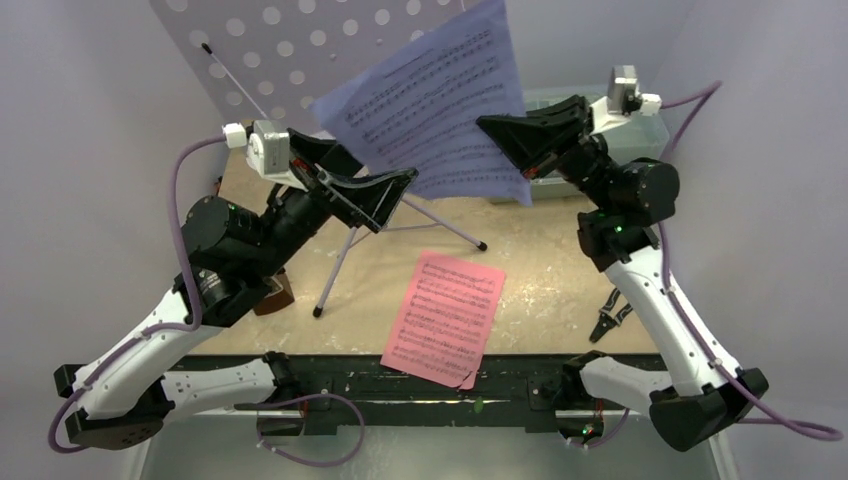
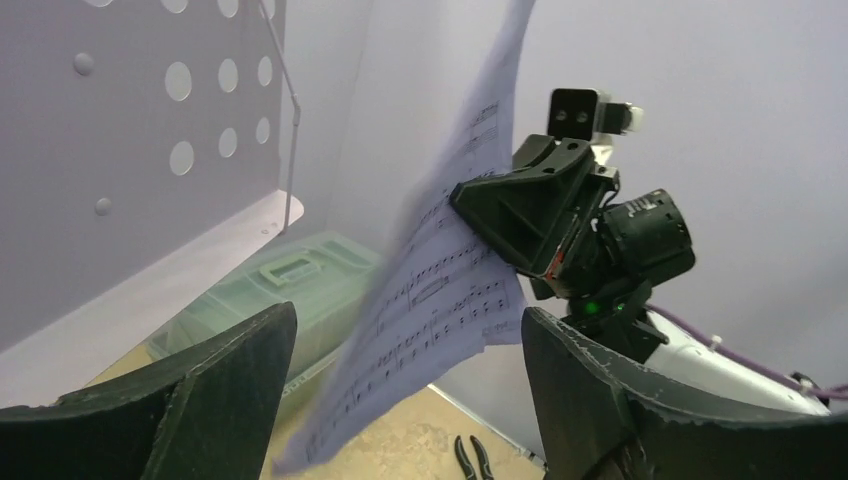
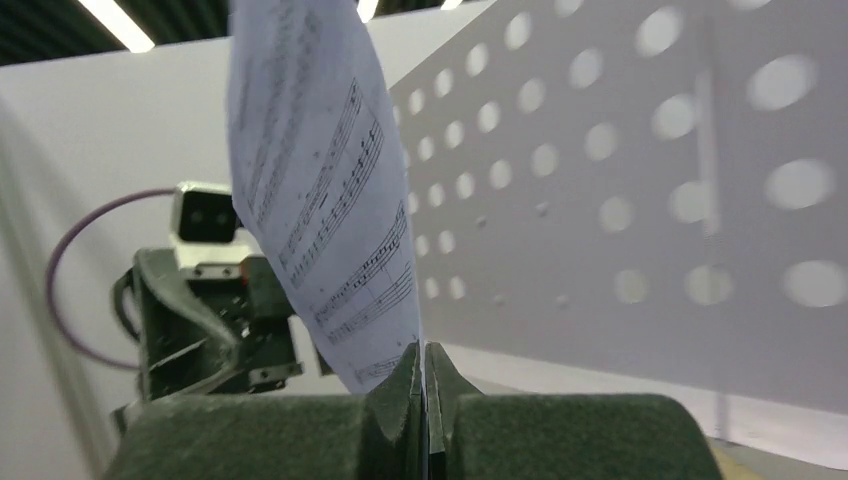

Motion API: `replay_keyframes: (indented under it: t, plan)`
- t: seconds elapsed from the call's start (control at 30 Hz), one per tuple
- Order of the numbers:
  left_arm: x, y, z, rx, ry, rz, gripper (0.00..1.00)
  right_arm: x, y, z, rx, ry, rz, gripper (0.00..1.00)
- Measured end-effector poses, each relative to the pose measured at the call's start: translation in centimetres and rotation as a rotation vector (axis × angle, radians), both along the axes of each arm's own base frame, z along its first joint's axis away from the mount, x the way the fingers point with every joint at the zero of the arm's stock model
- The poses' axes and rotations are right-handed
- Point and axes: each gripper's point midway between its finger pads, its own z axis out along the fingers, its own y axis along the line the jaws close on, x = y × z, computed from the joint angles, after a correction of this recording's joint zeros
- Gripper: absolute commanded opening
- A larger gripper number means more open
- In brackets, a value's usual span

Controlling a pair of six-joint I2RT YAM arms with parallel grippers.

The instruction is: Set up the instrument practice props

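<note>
Seen from above, two robot arms reach over a tan surface (image 1: 540,260) inside a pale booth. The right claw (image 1: 497,132) is clenched on the right edge of the blue sheet (image 1: 440,105) and holds it up in the air, its printed side facing the camera. The right wrist view shows the two fingers pressed flat together, with the paper's edge pinched between them and the page rising above.

The left claw (image 1: 388,198) is released, its fingers spread wide just below the sheet's lower left part. In the left wrist view the paper hangs down between the two fingers; whether it touches either one cannot be told.

The stand (image 1: 280,60), a lavender panel full of round holes, rises at the back left on thin tripod legs, behind the blue sheet.

The pink sheet (image 1: 445,315) lies flat on the surface in front, its near corner over the edge. The metronome (image 1: 275,295) sits at the left, mostly hidden under the left arm.

A green box (image 2: 290,280) stands at the back right. Pliers (image 1: 610,315) lie beside the right arm.
</note>
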Motion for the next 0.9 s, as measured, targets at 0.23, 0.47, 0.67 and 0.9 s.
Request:
replay_keyframes:
  t: [0.23,0.47,0.67,0.9]
  plan:
    - [3.3,-0.5,-0.4,0.055,0.096,0.129,0.92,3.1,-5.9,3.1,0.033,0.006,-0.314,0.00]
    - [6.1,-2.2,-0.1,0.109,0.154,0.206,0.91,5.1,-10.0,5.3,0.036,0.002,-0.506,0.00]
    - [8.4,-4.3,1.2,0.119,0.155,0.247,0.85,8.4,-12.9,5.7,0.056,0.059,-0.583,0.00]
    - [11.4,-6.6,0.9,0.129,0.179,0.314,0.72,13.5,-15.4,3.1,0.113,0.242,-0.564,0.00]
